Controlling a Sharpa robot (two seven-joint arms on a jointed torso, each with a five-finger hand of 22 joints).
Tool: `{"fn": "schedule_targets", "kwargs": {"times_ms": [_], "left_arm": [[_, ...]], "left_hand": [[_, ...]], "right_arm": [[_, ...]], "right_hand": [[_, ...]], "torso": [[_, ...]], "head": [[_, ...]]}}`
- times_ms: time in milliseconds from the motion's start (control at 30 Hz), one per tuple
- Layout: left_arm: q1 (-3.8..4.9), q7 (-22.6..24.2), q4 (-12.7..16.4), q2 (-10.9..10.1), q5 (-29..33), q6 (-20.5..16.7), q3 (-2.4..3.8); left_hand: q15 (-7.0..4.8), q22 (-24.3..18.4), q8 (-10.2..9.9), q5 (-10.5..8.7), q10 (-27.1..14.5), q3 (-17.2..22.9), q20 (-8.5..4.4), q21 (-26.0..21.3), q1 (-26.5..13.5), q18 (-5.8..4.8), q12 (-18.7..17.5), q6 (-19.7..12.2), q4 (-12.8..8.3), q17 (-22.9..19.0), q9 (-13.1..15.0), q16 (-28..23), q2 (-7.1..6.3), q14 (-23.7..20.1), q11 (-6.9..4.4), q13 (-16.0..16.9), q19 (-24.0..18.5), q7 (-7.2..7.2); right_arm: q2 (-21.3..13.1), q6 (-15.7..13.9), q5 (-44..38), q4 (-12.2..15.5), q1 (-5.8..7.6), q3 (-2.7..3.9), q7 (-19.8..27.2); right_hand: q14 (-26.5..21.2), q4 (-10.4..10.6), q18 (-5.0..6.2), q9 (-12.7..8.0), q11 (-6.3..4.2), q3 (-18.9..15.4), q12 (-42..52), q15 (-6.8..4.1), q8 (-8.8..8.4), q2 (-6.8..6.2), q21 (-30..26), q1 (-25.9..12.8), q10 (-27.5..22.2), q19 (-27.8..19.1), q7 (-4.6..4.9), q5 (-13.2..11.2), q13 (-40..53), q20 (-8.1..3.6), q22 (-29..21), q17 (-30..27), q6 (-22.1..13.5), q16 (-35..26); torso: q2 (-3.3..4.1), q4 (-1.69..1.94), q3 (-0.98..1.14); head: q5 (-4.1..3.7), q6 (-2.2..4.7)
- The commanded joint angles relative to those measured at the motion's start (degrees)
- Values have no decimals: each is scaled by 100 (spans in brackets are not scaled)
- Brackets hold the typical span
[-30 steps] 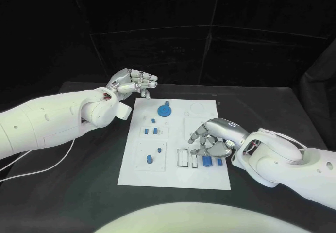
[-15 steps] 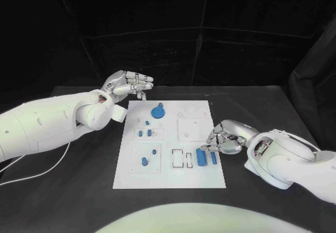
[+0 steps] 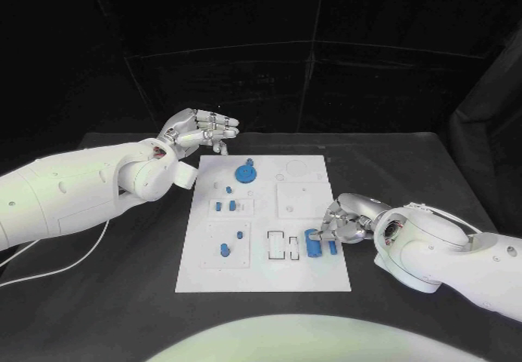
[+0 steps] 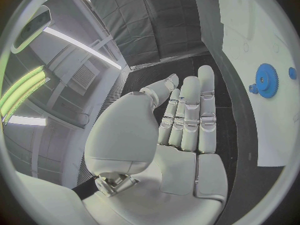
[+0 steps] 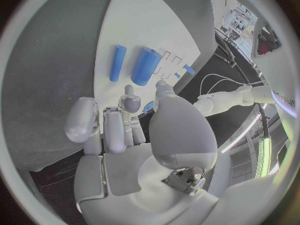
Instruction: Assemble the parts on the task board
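While the right hand [image 3: 346,224] is held empty, fingers curled, beside two blue cylinders [image 3: 313,243] near the task board [image 3: 266,280]'s right edge, they could be knocked rolling. Far left, the left hand [image 3: 202,130] is kept empty, fingers loosely bent.

The head camera looks down from above onto the black table [image 3: 413,166], taking in the whole task board [image 3: 272,226] and both arms. The left wrist camera sits close behind the left hand [image 4: 169,135], facing along its palm toward the board's blue gear [image 4: 267,80]. The right wrist camera, close behind the right hand [image 5: 125,135], shares the board's two blue cylinders [image 5: 132,65] with the head view.
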Motion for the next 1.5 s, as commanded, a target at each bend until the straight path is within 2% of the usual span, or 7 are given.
{"fn": "schedule_targets", "kwargs": {"times_ms": [33,467,733,933,1167,1333,1500], "left_arm": [[10,27,-2,0,25,65,4],[10,17,-33,2,25,70,2],[10,14,-31,-5,25,68,2],[10,15,-29,-12,25,67,2],[9,16,-40,-9,25,66,2],[9,16,-46,11,25,67,2],[9,15,-46,24,25,68,2]], "left_hand": [[-14,0,-34,26,-34,3,12,-23,-29,74,21,-22,-28,-4,-6,-21,49,-37,10,-7,-40,19],[-14,0,-34,26,-34,3,12,-23,-29,74,21,-22,-28,-4,-6,-21,49,-37,10,-7,-40,19],[-14,0,-34,26,-34,3,12,-23,-29,74,21,-22,-28,-4,-6,-21,49,-37,10,-7,-40,19],[-14,0,-34,26,-34,3,12,-23,-29,74,21,-22,-28,-4,-6,-21,49,-37,10,-7,-40,19],[-12,1,-29,26,-43,-1,15,-23,-31,75,26,-18,-30,-11,-4,-17,57,-42,10,-6,-46,17],[-12,1,-29,26,-43,-1,15,-23,-31,75,26,-18,-30,-11,-4,-17,57,-42,10,-6,-46,17],[-12,1,-29,26,-43,-1,15,-23,-31,75,26,-18,-30,-11,-4,-17,57,-42,10,-6,-46,17]], "right_arm": [[42,472,-222,-15,-16,-1,-317],[245,639,-422,-99,-142,-1,-393],[344,608,-467,-189,-226,-1,-403],[344,335,-473,-144,-242,0,-328],[212,-468,-289,101,-245,3,-24],[136,-932,-51,303,-242,6,258],[222,-815,98,316,-240,8,242]], "right_hand": [[267,-4,-49,47,-8,-81,10,-48,72,48,38,-8,-42,48,-1,-44,15,-13,25,10,-55,38],[269,-8,-55,148,-16,-175,-5,-54,183,73,57,-46,-43,53,-13,-67,52,-16,69,35,-90,54],[271,-42,-59,302,-25,-209,-25,-61,327,219,72,161,-35,50,-21,234,123,-22,97,54,-182,68],[285,-60,-70,402,-39,-236,7,-71,421,329,114,295,5,72,-36,534,212,-31,180,127,-201,113],[299,-119,-89,506,-66,-175,-15,-95,481,550,180,550,41,112,-60,1099,262,-54,304,219,-174,172],[301,-126,-92,521,-69,-168,-33,-96,482,584,188,588,43,115,-63,1163,261,-55,320,237,-170,182],[283,-88,-95,533,-61,-220,-174,-92,467,578,194,540,-5,116,-54,1083,149,-53,333,159,-177,138]], "torso": [[7,-6,1],[6,-11,-2],[4,-5,-8],[0,-5,-5],[-2,-13,-6],[4,10,-16],[10,11,-15]], "head": [[3,-16],[22,-43],[17,-52],[22,-53],[22,-47],[-5,-28],[12,-28]]}}
